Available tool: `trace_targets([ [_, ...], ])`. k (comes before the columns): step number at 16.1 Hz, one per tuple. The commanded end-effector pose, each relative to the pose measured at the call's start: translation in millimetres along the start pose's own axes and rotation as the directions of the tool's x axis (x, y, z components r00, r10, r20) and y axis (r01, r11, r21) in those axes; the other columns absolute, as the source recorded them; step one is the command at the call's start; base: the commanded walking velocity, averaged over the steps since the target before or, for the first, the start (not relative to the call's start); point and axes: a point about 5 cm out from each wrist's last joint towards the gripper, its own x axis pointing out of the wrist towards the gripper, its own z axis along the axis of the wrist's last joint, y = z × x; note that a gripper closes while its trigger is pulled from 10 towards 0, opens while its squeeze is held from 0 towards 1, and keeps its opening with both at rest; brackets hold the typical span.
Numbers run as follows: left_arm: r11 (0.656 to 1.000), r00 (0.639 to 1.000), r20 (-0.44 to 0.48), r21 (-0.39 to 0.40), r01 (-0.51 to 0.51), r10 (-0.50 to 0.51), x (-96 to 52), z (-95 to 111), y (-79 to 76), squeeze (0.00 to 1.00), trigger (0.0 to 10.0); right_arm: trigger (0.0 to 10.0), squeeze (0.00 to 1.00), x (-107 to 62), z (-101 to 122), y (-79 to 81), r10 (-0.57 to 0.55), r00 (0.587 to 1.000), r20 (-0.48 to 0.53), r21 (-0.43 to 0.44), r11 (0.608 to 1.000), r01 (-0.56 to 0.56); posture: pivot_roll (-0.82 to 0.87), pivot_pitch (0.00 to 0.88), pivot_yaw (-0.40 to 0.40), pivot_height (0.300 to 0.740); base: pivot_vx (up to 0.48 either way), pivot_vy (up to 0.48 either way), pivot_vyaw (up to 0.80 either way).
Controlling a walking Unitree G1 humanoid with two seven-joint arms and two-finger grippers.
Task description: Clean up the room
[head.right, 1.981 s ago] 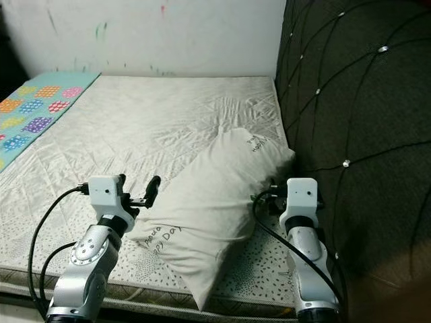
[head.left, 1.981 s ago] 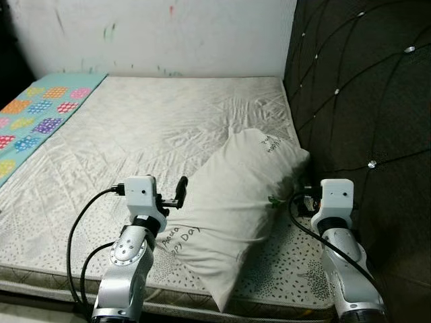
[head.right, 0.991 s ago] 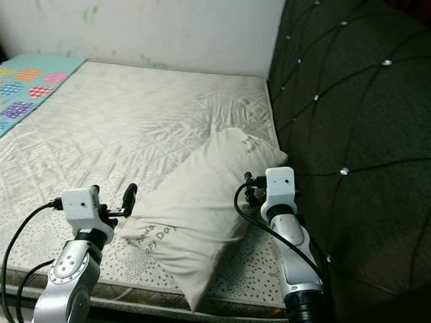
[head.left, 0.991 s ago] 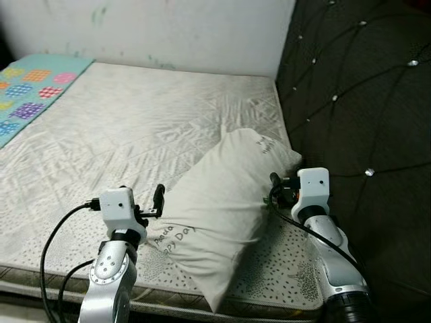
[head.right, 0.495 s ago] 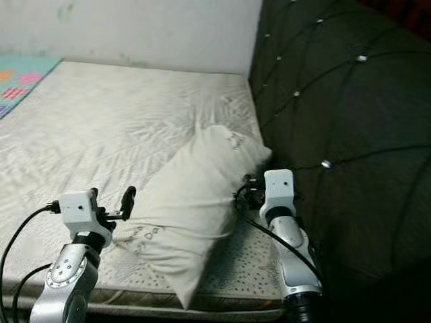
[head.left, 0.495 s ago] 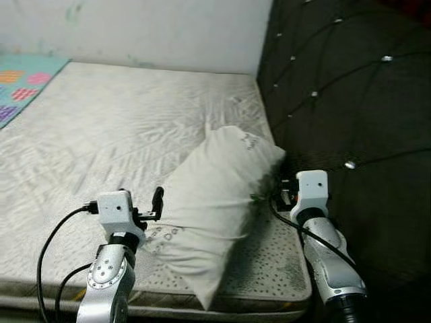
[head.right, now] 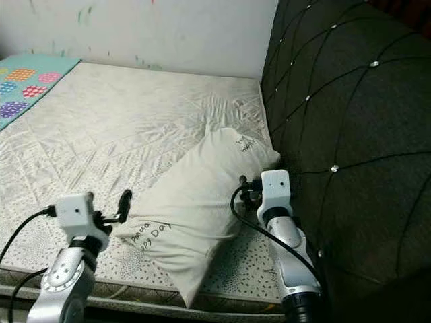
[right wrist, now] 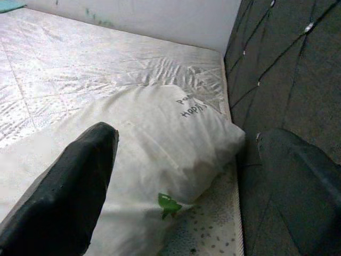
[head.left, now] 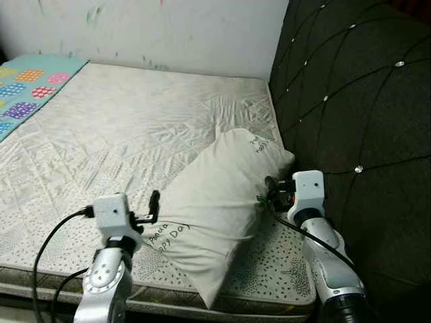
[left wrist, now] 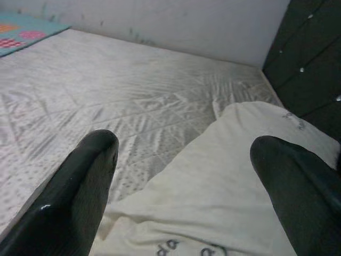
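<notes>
You're looking at a bare quilted mattress (head.left: 135, 128) with a dotted edge band along its near side. A dark tufted headboard (head.left: 357, 114) with shiny buttons stands at 3 o'clock. A white wall (head.left: 155, 30) with small paint marks runs along 12 o'clock.

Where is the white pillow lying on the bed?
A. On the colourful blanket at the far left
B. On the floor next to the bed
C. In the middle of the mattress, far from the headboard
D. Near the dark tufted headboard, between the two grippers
D: the white pillow lies beside the dark headboard, with the left gripper and right gripper on either side.
</notes>
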Motion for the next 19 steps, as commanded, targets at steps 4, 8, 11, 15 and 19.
trace_targets([
  [4, 1.0, 1.0, 0.006, 0.003, 0.001, -0.001, -1.6, 3.7, 1.7, 0.0, 10.0, 10.0, 0.0, -2.7, -2.8, 0.0, 0.009, 1.0, -0.008, 0.004, 1.0, -0.009, -0.06, 0.0, -0.044, 0.74, 0.0, 0.0, 0.0],
  [8, 1.0, 1.0, 0.005, 0.002, 0.003, -0.003, -1.6, 4.2, 1.0, 0.0, 10.0, 10.0, 0.0, -3.0, -2.3, 0.2, 0.016, 1.0, -0.009, 0.001, 1.0, -0.016, -0.06, 0.0, -0.045, 0.74, 0.0, 0.0, 0.0],
  [11, 1.0, 1.0, 0.003, 0.002, 0.004, -0.004, -1.4, 4.0, 0.9, 0.0, 10.0, 10.0, 0.0, -3.4, -3.2, 0.9, 0.02, 1.0, -0.012, 0.001, 1.0, -0.02, -0.06, 0.0, -0.045, 0.74, 0.0, 0.0, 0.0],
  [15, 1.0, 1.0, 0.002, 0.006, 0.005, -0.005, -1.2, 4.0, 0.8, 0.0, 10.0, 10.0, 0.0, -3.6, -4.0, 3.6, 0.032, 0.999, -0.015, 0.003, 0.999, -0.032, -0.06, 0.0, -0.045, 0.74, 0.0, 0.0, 0.0],
  [19, 1.0, 1.0, 0.005, 0.009, 0.005, -0.005, -0.8, 4.7, 0.5, 0.0, 10.0, 10.0, 0.0, -4.3, -4.8, 4.9, 0.04, 0.999, -0.018, 0.0, 0.999, -0.04, -0.06, 0.0, -0.046, 0.697, 0.0, 0.0, 0.0],
])
